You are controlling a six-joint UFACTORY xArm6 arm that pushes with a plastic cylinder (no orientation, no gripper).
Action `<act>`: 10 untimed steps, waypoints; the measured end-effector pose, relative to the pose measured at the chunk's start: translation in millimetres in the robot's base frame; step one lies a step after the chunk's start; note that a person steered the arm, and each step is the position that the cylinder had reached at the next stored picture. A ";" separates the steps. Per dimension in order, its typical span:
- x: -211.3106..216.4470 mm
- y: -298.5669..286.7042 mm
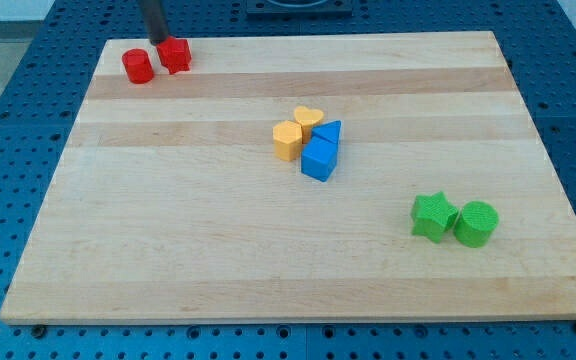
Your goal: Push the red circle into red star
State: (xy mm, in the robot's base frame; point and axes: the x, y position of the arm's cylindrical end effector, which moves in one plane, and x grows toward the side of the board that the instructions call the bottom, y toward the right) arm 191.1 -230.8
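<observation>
On the bench (268,260), the red circle (138,67) sits at about eleven o'clock near the far corner, with the red star (174,55) just beside it toward three o'clock, nearly or barely touching. My tip (157,40) rests at the pair's twelve o'clock, against the star's upper edge. There are no jaws on this rod. The job looks almost finished; at most a small closing nudge remains.

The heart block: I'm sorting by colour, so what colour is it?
Yellow-orange; the heart shows in the camera view, mid-board, touching the blue blocks.
</observation>
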 end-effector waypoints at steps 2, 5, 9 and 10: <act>37.3 29.6; 0.2 51.7; 76.1 -37.3; 51.4 -4.6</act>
State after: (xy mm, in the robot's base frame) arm 242.5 -235.4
